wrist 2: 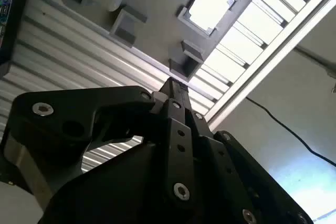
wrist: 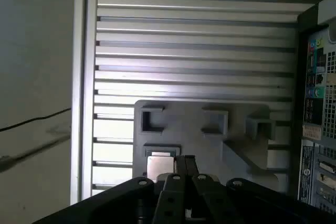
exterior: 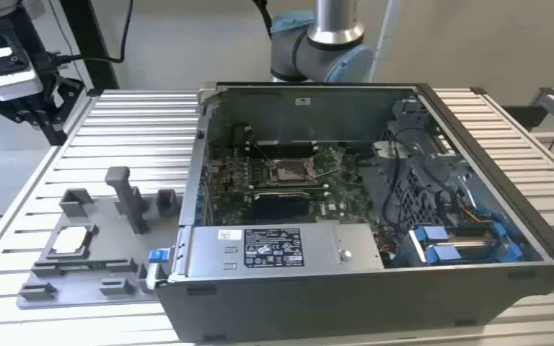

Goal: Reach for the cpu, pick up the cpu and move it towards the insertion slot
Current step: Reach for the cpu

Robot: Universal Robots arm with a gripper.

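Reach step: gripper (wrist: 184,160) hangs well clear of the tabletop, cpu (exterior: 71,241) untouched.
Jaws look closed and empty. The cpu, a thin silvery square, lies flat in a recess of the matte grey tray (exterior: 106,254) near the tabletop's left edge. Insertion slot (exterior: 291,170) sits inside the case. Grasping likely needs the jaws opened and squared to the chip's edges.
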